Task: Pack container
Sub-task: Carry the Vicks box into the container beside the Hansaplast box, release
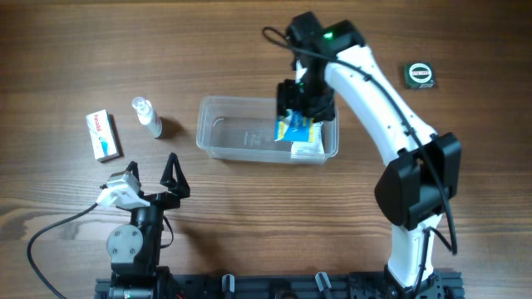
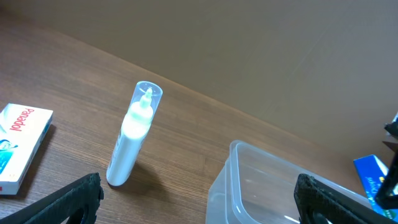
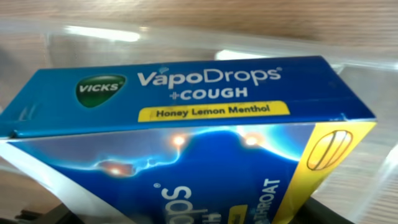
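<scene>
Brown wood-grain worktop (image 1: 58, 50) carries the scene, with the loose goods laid out to the left, apparently waiting their turn. Furthest left lies a white and blue flat cardboard Panadol box (image 1: 103, 135), face up. Just to its right is a small clear plastic spray bottle (image 1: 147, 115), well apart from the tub. Below these the left claw (image 1: 152, 164) hovers low near its base with its fingers spread and nothing between them, pointed toward the bottle, probably parked until the other arm finishes. At the centre sits the container (image 1: 218, 133), a clear, colourless rectangular plastic tub with rounded corners. Its left half is bare, leaving room for the remaining items. Over its right end the right claw (image 1: 303, 106) reaches down from above. As far as the overhead and wrist views show, it is clamped on a blue-and-yellow cardboard Vicks box (image 1: 296, 127), held tilted above the tub. That tilt suggests the box is being lowered in beside something white (image 1: 306, 150) already in that corner, which I cannot identify. Far right, a dark green squarish pack (image 1: 419, 75) rests apart, seemingly not part of the packing.
</scene>
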`<state>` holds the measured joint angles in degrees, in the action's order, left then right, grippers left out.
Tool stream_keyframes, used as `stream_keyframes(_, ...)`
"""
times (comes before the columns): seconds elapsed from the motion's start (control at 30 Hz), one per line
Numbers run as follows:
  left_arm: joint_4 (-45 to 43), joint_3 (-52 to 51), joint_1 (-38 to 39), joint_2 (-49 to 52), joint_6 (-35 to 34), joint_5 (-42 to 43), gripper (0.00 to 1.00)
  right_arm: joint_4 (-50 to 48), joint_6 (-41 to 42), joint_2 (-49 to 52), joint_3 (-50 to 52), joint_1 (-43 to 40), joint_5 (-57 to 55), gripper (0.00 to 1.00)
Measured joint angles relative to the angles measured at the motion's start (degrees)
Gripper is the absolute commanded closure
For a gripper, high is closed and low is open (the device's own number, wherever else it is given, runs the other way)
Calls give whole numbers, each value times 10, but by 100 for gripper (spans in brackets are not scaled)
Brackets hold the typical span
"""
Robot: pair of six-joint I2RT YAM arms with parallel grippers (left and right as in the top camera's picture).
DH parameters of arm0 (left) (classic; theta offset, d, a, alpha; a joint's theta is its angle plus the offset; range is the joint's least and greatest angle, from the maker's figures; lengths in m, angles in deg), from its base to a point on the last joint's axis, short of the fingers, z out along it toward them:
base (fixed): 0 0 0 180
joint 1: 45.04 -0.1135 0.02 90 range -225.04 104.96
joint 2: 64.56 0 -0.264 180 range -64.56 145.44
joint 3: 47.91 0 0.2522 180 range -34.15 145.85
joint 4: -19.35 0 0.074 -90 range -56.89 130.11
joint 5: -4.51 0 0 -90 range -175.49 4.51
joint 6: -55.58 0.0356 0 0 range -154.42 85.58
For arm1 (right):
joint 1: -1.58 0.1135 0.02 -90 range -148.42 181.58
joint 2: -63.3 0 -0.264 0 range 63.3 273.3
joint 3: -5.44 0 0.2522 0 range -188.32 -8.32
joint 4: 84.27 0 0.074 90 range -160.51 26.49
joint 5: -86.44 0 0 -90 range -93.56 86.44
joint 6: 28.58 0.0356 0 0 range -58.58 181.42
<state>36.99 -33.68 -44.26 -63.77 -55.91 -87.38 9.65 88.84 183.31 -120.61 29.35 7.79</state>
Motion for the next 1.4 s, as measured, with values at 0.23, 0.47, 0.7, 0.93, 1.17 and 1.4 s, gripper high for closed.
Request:
stream_keyframes(0.23, 0, 0, 0, 0, 0, 0, 0, -33, 71, 0, 0, 47, -10, 27)
stream_keyframes(0.47, 0, 0, 0, 0, 0, 0, 0, -39, 88, 0, 2, 53, -37, 27)
stream_keyframes(0.7, 0, 0, 0, 0, 0, 0, 0, -24, 87, 2, 2, 53, -39, 27)
stream_keyframes(0.93, 0, 0, 0, 0, 0, 0, 0, -19, 87, 11, 2, 53, -39, 27)
stream_keyframes(1.17, 0, 0, 0, 0, 0, 0, 0, -22, 80, 23, 4, 53, -39, 26)
stream_keyframes(1.4, 0, 0, 0, 0, 0, 0, 0, -22, 78, 23, 4, 53, -39, 23)
